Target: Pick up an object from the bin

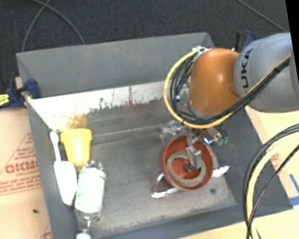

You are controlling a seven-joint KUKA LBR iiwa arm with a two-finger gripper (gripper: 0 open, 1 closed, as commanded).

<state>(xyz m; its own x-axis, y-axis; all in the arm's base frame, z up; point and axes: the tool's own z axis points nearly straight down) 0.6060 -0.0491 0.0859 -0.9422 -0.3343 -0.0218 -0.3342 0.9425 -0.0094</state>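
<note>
Claw (191,163) down inside red bowl (190,185), right side of bin (129,170), probably to catch its rim. Opening: cannot tell. Yellow cup (78,145) well apart.

Three things lie close together along the left side of the bin (129,170). A yellow cup (78,145) sits nearest the back wall. Just left of it, a white long-handled utensil (64,178) (what kind is hard to tell) runs front to back. A clear plastic bottle (90,189) lies beside it, touching the cup, with its cap (83,237) toward the front.
</note>
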